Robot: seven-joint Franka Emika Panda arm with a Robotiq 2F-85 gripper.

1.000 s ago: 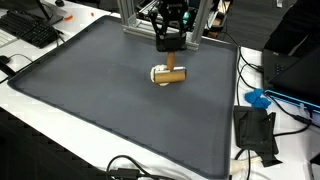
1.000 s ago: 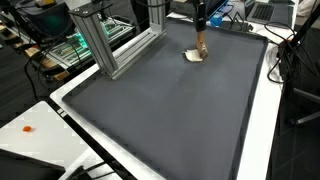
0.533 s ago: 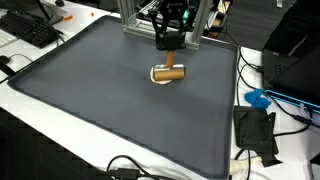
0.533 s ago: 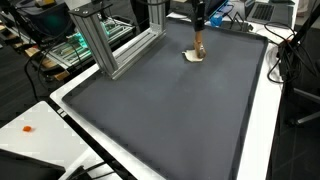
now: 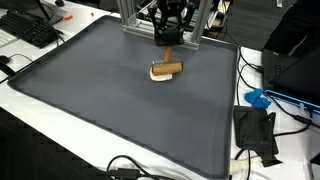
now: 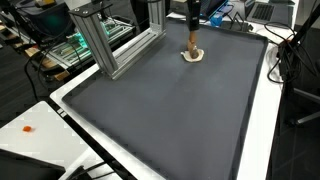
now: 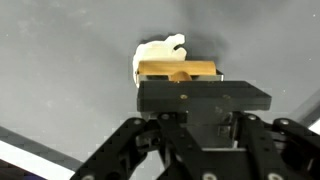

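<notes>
Gripper (image 6: 193,27) points straight down from the arm's upright wrist, at the far end of the dark mat (image 5: 90,95) near the metal frame (image 6: 100,40). Its jaws are clamped on a wooden piece (image 7: 178,69), which hangs just under them. The piece's lower end meets a white lump (image 7: 152,52) lying on the mat. In the wrist view the wood lies crosswise in front of the gripper body.

Black pincer (image 7: 192,90) fills lower frame, clamped on tan wooden block (image 7: 178,68). White lumpy object (image 7: 153,52) touches block's far side. Grey mat (image 7: 60,60) beneath. Pale strip (image 7: 25,160) at lower-left corner.
</notes>
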